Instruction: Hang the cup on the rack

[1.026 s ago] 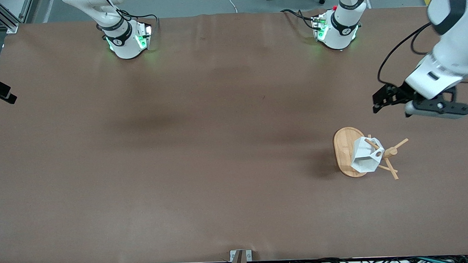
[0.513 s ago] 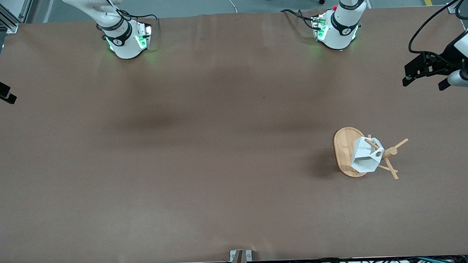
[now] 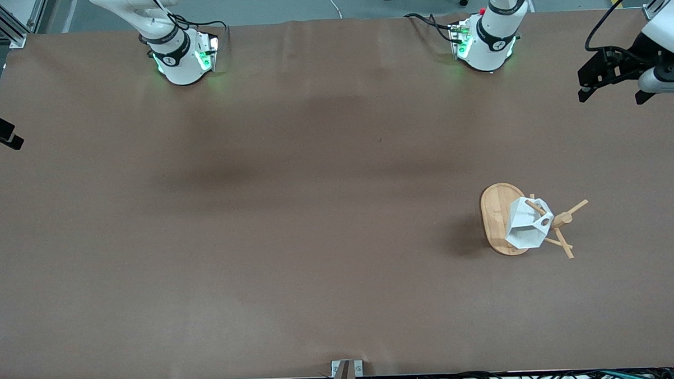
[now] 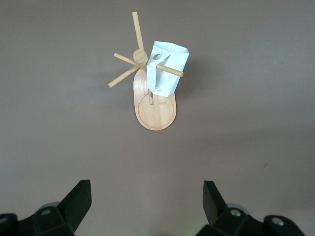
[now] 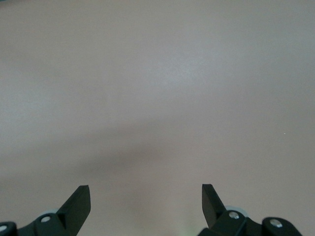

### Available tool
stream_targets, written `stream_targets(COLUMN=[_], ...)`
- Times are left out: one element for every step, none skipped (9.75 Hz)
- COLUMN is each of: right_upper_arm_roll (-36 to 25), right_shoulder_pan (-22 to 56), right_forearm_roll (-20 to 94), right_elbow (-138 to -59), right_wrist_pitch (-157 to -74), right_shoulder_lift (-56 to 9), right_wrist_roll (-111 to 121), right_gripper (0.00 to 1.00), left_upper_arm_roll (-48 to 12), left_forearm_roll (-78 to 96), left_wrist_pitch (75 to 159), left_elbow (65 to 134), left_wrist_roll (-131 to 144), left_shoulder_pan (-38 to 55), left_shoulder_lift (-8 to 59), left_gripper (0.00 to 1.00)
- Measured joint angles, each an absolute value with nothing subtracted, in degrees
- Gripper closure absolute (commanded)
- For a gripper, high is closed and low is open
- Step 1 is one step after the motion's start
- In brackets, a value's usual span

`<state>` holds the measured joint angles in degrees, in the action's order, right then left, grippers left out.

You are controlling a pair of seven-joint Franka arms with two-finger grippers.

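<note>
— Cup [image 3: 528,227]?
— Hung on the rack [image 3: 500,217], handle hole threaded over one slanted peg, body tipped sideways above the oval base. Toward the left arm's end of the table, in the nearer half to the front camera.
— Relative to the claws?
— Well apart from both. Left gripper [image 3: 611,87] up in the air over the table at the left arm's end, near the base row; cup and rack seen whole from the left wrist, clear of the fingertips [image 4: 78,196]. Held by nothing but the peg.
— Pointing which way?
— Cup's mouth turned toward the right arm's end and slightly toward the front camera, handle against the central post. Rack base oval, long axis running from the base row toward the front camera; pegs fanning off the post.
— Arm pose?
— Left arm stretched out over the table, wrist camera aimed back at the rack, fingers spread wide, nothing between them.
— And the other?
— Right gripper [image 5: 146,199] waiting over bare brown table [image 5: 157,73], fingers likewise wide apart, empty.
</note>
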<state>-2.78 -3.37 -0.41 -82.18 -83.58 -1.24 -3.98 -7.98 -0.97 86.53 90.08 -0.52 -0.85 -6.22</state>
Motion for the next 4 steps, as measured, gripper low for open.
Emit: stream_targets(right_upper_arm_roll=[-2.78, -2.78, -2.79, -2.80], right_shoulder_pan=[-3.37, -3.37, -3.37, -3.37], right_forearm_roll=[-0.41, -0.41, -0.41, -0.41], right_elbow=[-82.18, -82.18, -82.18, -82.18], right_wrist_pitch=[-83.58, -83.58, -83.58, -83.58], right_shoulder_lift=[-1.24, -1.24, -1.24, -1.24], right_wrist_roll=[-3.98, -3.98, -3.98, -3.98], right_gripper=[0.00, 0.00, 0.00, 0.00], left_upper_arm_roll=[-7.98, -7.97, -7.98, -7.98], left_forearm_roll=[-0.98, -0.98, -0.98, -0.98], left_wrist_pitch=[86.53, 86.53, 86.53, 86.53], left_elbow=[90.35, 90.53, 90.54, 90.54], left_wrist_roll=[-0.53, -0.53, -0.53, -0.53], left_shoulder_pan=[-0.91, -0.99, -0.99, -0.99], left_shoulder_lift=[-6.28, -6.27, -6.28, -6.28], left_gripper=[0.00, 0.00, 0.00, 0.00])
